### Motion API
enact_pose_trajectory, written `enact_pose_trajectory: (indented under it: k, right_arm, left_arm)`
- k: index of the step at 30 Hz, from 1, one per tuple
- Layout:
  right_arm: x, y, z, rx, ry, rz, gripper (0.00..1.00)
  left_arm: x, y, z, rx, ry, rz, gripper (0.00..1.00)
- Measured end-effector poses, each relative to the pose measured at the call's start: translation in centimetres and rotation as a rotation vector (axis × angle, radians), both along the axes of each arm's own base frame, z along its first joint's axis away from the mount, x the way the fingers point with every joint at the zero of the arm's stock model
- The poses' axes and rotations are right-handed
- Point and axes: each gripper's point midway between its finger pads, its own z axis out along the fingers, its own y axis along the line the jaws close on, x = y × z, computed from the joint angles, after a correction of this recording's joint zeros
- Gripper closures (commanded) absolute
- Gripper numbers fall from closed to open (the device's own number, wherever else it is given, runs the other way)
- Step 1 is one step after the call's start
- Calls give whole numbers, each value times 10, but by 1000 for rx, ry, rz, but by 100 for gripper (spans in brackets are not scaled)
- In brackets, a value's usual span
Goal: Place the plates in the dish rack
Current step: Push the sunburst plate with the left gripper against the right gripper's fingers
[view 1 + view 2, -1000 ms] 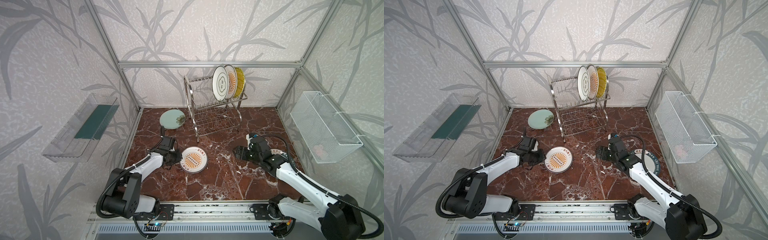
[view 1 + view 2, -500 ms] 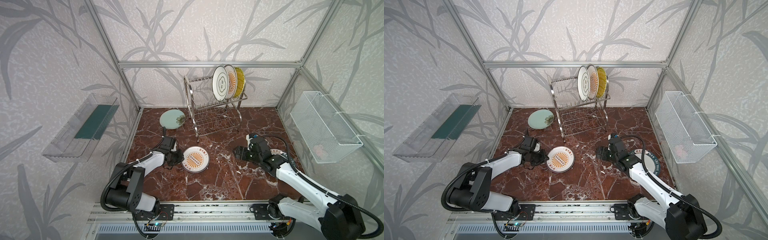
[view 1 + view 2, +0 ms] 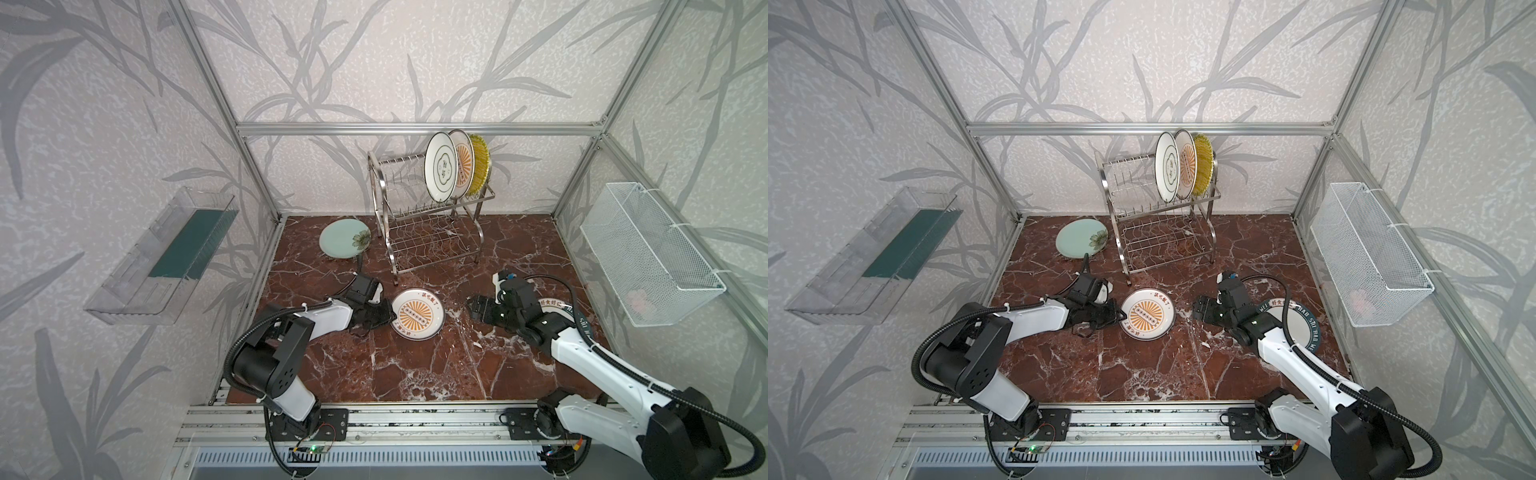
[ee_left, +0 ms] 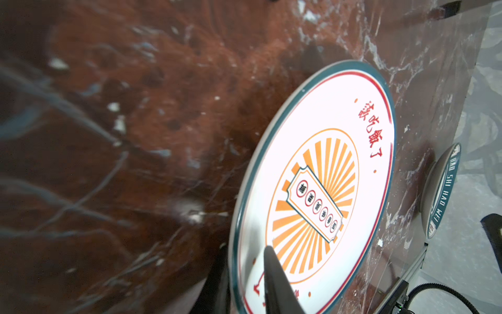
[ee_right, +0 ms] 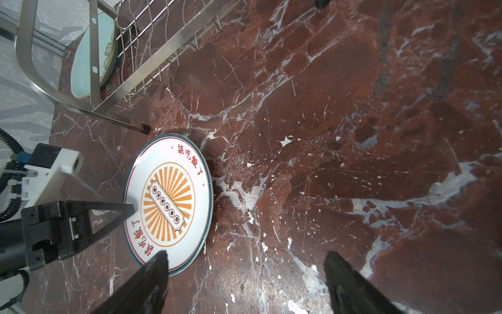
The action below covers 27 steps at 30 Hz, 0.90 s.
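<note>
Plates: quatrefoil plate (image 3: 440, 172), sunburst plate (image 3: 464, 166) and yellow ribbed plate (image 3: 480, 166) are standing upright at the right end of the dish rack (image 3: 377, 187) top tier. Mint plate (image 3: 340, 245) is lying near the tabletop (image 3: 415, 374) back-left corner, just beside the rack. Second sunburst plate (image 3: 417, 319) is sitting mid-tabletop. Left gripper (image 3: 384, 318) is pinching its left rim, one finger (image 4: 273, 271) lying on its face. Teal-lettered plate (image 3: 1308, 328) is lying near the right edge, partly under the right arm. Right gripper (image 5: 245, 255) is hovering between those two, fingers spread wide, holding nothing.

Three plates (image 3: 440, 172) stand upright in the upper tier of the wire dish rack (image 3: 432, 249), centre of both top views; mint plate (image 3: 338, 245) lies left, sunburst plate (image 3: 417, 318) below, teal-rimmed plate (image 3: 1308, 328) lower right.
</note>
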Motion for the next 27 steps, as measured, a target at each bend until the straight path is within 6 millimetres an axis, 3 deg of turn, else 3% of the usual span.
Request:
enact_pose_trajectory:
  k: [9, 16, 27]
  right_arm:
    - [-3, -4, -11, 46, 26, -5, 12]
    - [-3, -1, -11, 70, 24, 4, 12]
    - [-3, 0, -8, 86, 18, 8, 12]
  left_arm:
    - [20, -3, 4, -24, -53, 80, 79]
    - [30, -7, -2, -85, -80, 130, 85]
    - [32, -12, 0, -129, -104, 129, 92]
